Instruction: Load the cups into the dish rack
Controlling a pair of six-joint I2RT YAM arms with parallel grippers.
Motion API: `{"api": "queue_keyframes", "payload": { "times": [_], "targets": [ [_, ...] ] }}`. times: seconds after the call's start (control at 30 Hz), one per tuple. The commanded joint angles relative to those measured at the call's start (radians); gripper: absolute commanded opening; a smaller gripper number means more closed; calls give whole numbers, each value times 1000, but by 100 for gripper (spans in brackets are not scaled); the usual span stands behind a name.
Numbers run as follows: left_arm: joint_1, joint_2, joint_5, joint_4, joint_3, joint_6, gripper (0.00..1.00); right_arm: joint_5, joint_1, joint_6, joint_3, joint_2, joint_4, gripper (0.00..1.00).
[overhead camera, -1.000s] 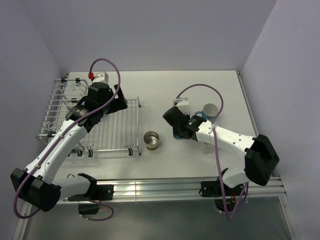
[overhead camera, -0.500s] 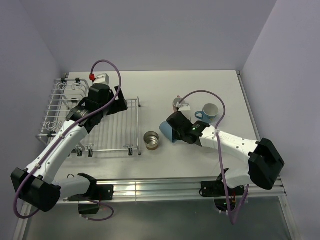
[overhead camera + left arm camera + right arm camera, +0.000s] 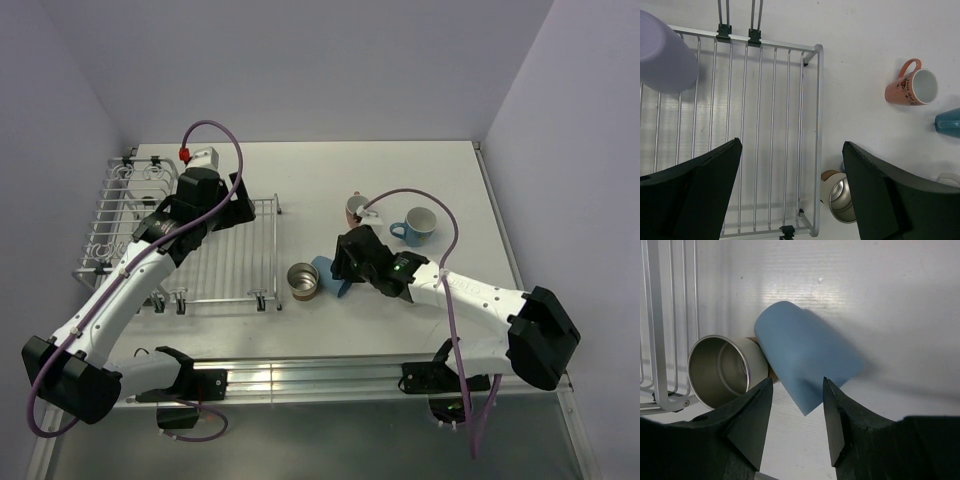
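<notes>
Blue cup (image 3: 805, 360) lies on its side at mid frame, narrow end against the steel cup (image 3: 720, 370), which stands just right of the rack (image 3: 815, 125). My right gripper (image 3: 794, 390) is over the cup's wide end, jaws parted, with no squeeze I can see. Left gripper (image 3: 791, 145) hovers over the rack bars, spread wide. Lavender cup (image 3: 662, 55) sits in the rack, upper left.

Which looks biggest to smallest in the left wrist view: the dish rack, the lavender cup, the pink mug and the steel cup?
1. the dish rack, by far.
2. the lavender cup, though cropped by the frame edge.
3. the pink mug and the steel cup look about alike; the steel cup is partly hidden, so I won't rank them.
</notes>
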Motion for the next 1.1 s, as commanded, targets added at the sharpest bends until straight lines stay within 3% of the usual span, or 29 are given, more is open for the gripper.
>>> {"api": "queue_keyframes", "payload": {
  "times": [0.0, 0.33, 0.7, 1.07],
  "targets": [
    [-4, -31, 11, 40, -4, 16, 89, -47, 5, 50, -23, 21, 69, 53],
    [-4, -25, 22, 52, -13, 11, 89, 23, 6, 82, -77, -62, 42, 54],
    [-4, -30, 20, 52, -14, 14, 89, -10, 14, 50, -152, -141, 71, 51],
    [-4, -23, 25, 52, -10, 11, 89, 189, 198, 68, -164, -96, 54, 50]
  ]
}}
